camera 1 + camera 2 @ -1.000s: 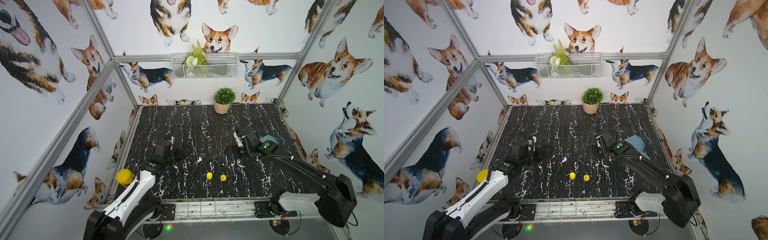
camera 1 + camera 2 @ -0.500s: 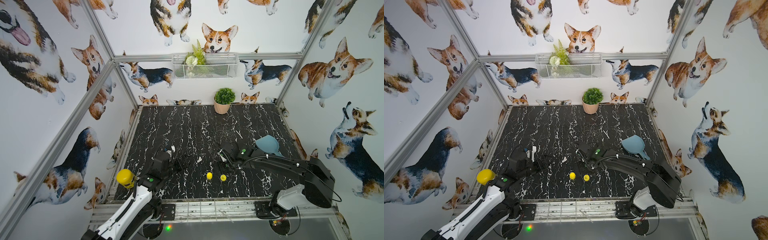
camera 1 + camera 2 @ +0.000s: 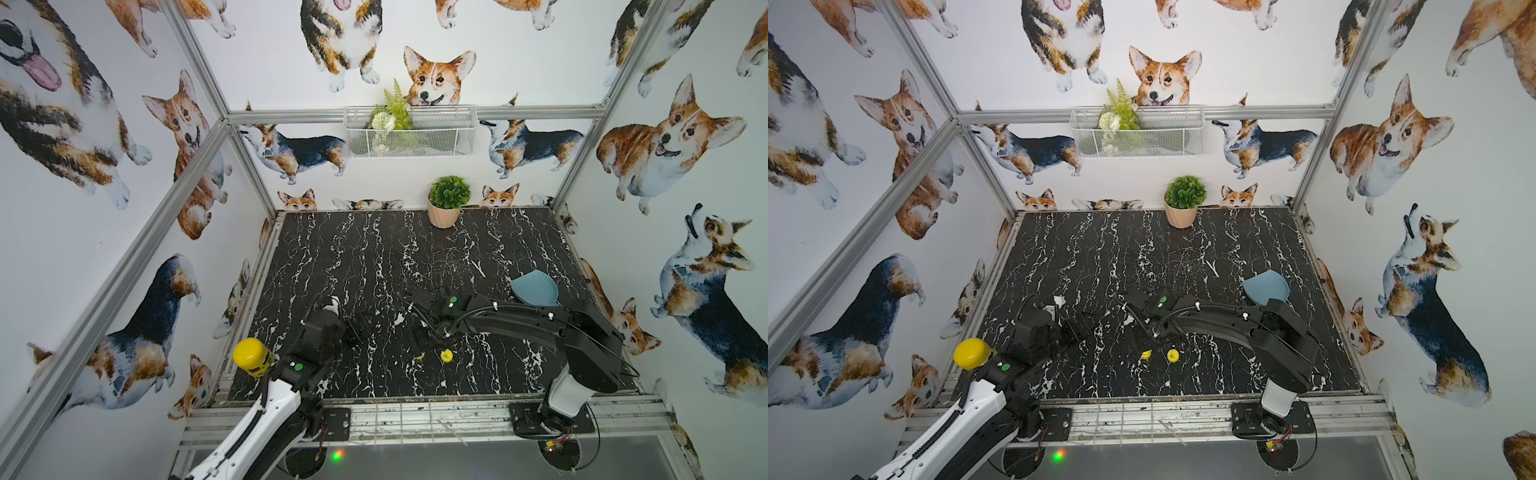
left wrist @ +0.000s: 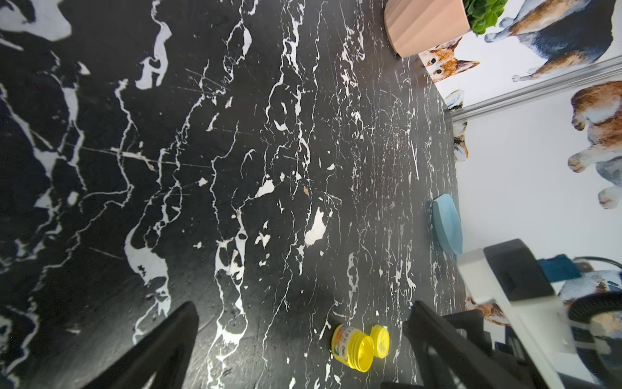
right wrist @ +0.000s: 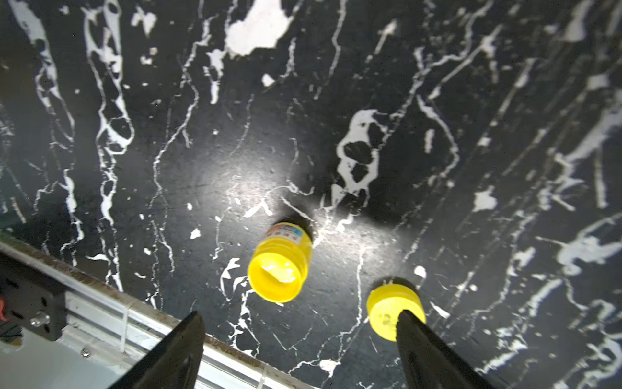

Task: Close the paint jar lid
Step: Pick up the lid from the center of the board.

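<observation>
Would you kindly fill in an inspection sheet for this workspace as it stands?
surface: black marble table, scratched.
job's things: paint jar upright, open; lid lying beside it, apart.
clutter: blue dish, plant pot, yellow-capped bottle by the left arm.
grippers: left gripper open, empty; right gripper open above jar and lid, one of its fingers over the lid's rim, contact unclear.
cables: black cable along the right arm.
surroundings: corgi-print walls, metal frame, wire basket with greenery.

The table (image 5: 202, 151) is matt black with white marble veining, scuffed in places. The jar (image 5: 281, 262) is glossy yellow plastic with a paper label. The lid (image 5: 387, 308) is smooth yellow plastic. The rail (image 5: 111, 310) is dull, stained metal.
</observation>
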Motion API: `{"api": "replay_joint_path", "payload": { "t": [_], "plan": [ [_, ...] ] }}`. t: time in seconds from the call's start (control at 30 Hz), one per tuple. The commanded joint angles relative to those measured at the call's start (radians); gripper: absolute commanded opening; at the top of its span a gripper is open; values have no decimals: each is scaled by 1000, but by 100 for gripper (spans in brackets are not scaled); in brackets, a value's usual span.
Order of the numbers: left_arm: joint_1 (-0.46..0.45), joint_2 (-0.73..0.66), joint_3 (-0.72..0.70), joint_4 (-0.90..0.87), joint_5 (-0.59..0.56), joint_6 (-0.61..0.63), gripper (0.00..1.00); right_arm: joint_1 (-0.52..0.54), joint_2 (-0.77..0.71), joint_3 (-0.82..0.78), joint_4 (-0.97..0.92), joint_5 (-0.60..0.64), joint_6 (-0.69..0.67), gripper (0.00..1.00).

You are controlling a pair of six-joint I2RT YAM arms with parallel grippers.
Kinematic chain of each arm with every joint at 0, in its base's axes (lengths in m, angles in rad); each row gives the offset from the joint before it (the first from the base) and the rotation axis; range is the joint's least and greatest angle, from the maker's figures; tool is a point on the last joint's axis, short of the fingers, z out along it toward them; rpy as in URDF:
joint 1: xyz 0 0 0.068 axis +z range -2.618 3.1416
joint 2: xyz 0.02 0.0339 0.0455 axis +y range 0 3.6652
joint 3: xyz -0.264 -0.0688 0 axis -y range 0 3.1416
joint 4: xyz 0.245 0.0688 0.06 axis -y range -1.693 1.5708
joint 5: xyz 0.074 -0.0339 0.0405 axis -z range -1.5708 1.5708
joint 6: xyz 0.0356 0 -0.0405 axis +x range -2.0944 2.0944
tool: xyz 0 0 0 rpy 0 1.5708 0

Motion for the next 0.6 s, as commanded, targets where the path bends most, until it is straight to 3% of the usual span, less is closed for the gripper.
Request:
{"api": "replay_joint_path", "payload": {
  "t": [0.0,0.27,0.43,0.57],
  "plan": [
    [2,-4,2,-12,8,34,100,0,-56,-43,-93,68,61,91],
    [0,-126,-52,83,74,86,100,-38,-175,-185,-85,44,151,91],
    [-2,-105,-51,51,61,123,100,-70,-137,-199,-45,8,142,87],
    [-2,-65,-44,61,55,135,100,-71,-62,-184,-23,-25,141,79]
  ]
}}
